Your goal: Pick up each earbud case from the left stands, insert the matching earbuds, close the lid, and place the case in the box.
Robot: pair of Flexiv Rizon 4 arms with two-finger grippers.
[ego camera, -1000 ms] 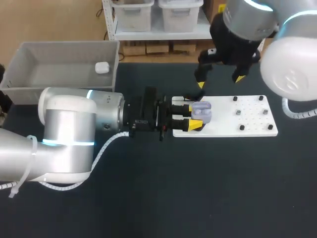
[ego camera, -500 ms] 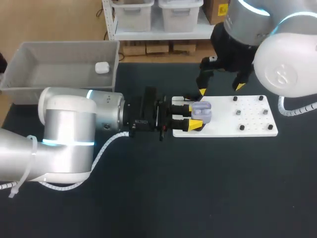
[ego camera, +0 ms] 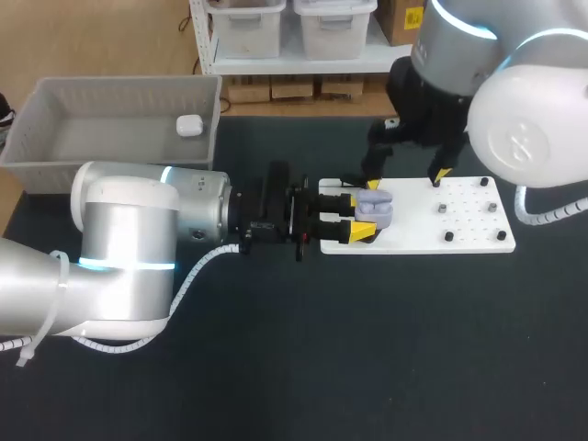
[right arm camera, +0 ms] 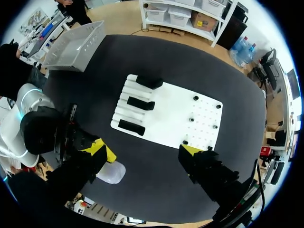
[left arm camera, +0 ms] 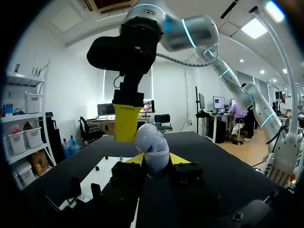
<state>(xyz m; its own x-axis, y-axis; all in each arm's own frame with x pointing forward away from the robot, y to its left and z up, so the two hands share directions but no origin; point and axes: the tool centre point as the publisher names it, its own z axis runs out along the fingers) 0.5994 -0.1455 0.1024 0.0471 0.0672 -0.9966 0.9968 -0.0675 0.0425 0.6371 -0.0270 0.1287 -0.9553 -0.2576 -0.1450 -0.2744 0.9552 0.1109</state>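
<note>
Since the lavender earbud case [ego camera: 374,207] is clamped between the left gripper [ego camera: 360,213]'s yellow fingers, it is held steady over the stand end of the white board [ego camera: 469,241]. Its lid looks open, probably about to be closed. The right gripper [ego camera: 405,179] hangs just above it with fingers wide apart and nothing between them. One tip is close over the case, the other toward the small dark pegs. Well behind the left fingers, the grey box [ego camera: 55,170] holds a white case [ego camera: 189,125].

A broad table [ego camera: 386,367] with a dark, matte, near-black top spread across the whole scene under bright, even room light.
</note>
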